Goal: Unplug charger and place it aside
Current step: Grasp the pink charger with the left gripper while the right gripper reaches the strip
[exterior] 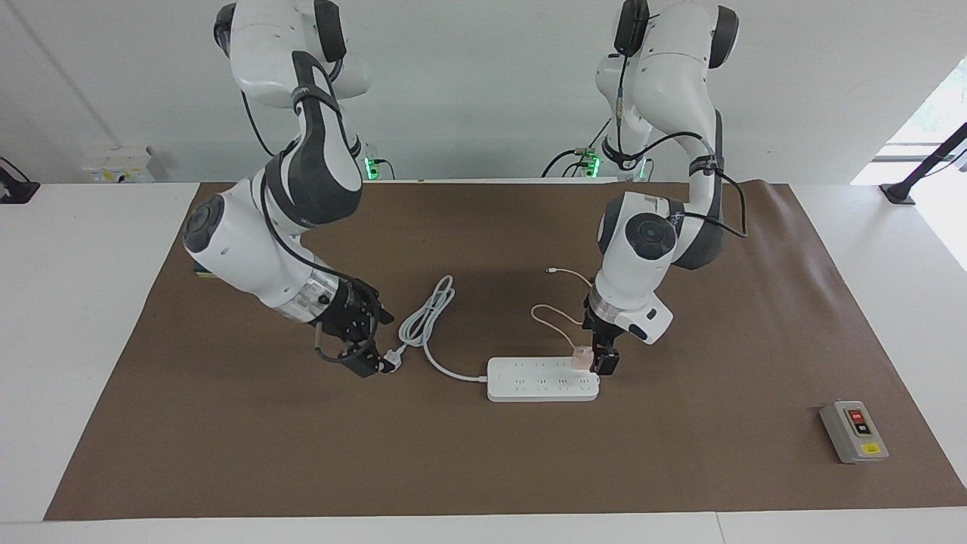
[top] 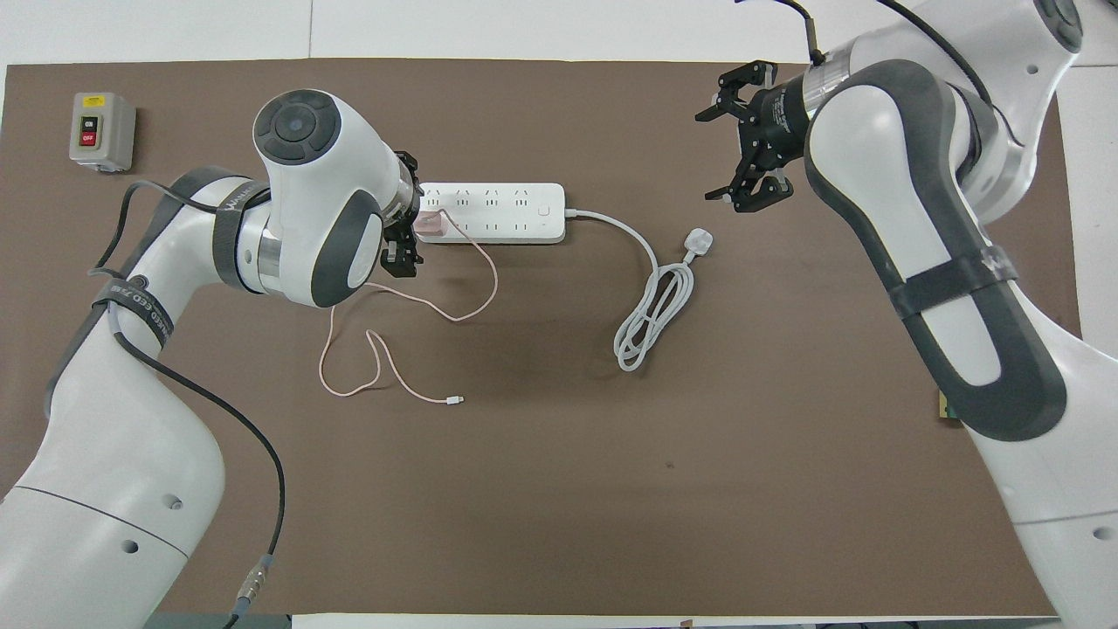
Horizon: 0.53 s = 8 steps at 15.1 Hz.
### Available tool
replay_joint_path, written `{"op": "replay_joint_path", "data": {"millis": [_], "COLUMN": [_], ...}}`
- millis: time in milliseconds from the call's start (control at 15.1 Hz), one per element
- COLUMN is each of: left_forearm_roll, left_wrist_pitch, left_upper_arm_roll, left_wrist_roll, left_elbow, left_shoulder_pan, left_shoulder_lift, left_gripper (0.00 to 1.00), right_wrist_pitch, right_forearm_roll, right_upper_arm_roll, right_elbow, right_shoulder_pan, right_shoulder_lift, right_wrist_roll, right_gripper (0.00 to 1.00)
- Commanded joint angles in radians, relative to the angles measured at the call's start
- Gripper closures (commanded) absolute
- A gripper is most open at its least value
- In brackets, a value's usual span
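Brown paper [exterior: 483,468] covers the table, where the pink charger [exterior: 580,356] sits plugged into the power strip [exterior: 540,388] at the left arm's end – the left gripper [exterior: 597,361] spread just beside it – while the right gripper [exterior: 363,355], also spread, hangs off to the side of the strip's white plug [top: 699,242].

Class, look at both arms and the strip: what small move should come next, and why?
Probably moving the left gripper away from the charger. Its open jaws have already drawn back from the charger, which is still plugged into the power strip. The right gripper hangs open off to the side of the strip's plug.
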Motion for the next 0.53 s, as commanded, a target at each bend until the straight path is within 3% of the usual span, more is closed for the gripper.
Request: {"op": "replay_joint_path", "data": {"millis": [0, 198, 331, 463], "left_forearm_roll": [0.008, 0.011, 0.011, 0.011], "left_wrist_pitch": [0.062, 0.064, 0.065, 0.059], "left_upper_arm_roll": [-0.003, -0.003, -0.003, -0.003], "left_wrist_roll": [-0.071, -0.077, -0.076, -0.077], "left_elbow": [-0.043, -0.049, -0.053, -0.054], "left_shoulder_pan": [0.009, 0.029, 0.035, 0.043], "left_shoulder_lift": [-0.026, -0.027, -0.027, -0.027], "left_gripper": [0.00, 0.00, 0.00, 0.00], "right_wrist_pitch": [-0.041, -0.039, -0.013, 0.037], "right_forearm_roll": [0.016, 0.021, 0.027, 0.023], "right_upper_arm_roll": [0.022, 0.021, 0.016, 0.016], "right_elbow": [0.237, 0.216, 0.131, 0.115], "right_shoulder_pan": [-0.007, 0.042, 0.089, 0.097], "right_shoulder_lift": [0.157, 0.142, 0.108, 0.100], "right_wrist_roll": [-0.015, 0.060, 0.097, 0.146], "right_gripper": [0.00, 0.00, 0.00, 0.00]}}
